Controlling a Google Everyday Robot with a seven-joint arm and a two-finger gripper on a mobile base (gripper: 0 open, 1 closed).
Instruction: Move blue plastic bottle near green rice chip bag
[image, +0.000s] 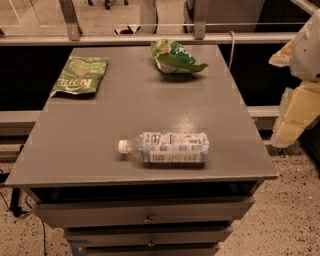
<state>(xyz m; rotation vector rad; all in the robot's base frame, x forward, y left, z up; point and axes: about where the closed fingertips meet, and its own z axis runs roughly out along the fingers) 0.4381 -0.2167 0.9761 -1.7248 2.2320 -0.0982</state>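
Note:
The blue plastic bottle (169, 148) lies on its side near the front of the grey table (100, 125), with its white cap pointing left. The green rice chip bag (176, 56), puffy and wrinkled, sits at the table's far edge, right of centre. My gripper (296, 116) shows as a pale white and yellow shape at the right edge of the view. It is off the table's right side, well apart from the bottle and the bag, and holds nothing that I can see.
A flat dark-green bag with white lettering (80, 76) lies at the table's far left. Drawers (145, 212) line the table's front. A railing (150, 37) runs behind the table. Speckled floor lies to the right.

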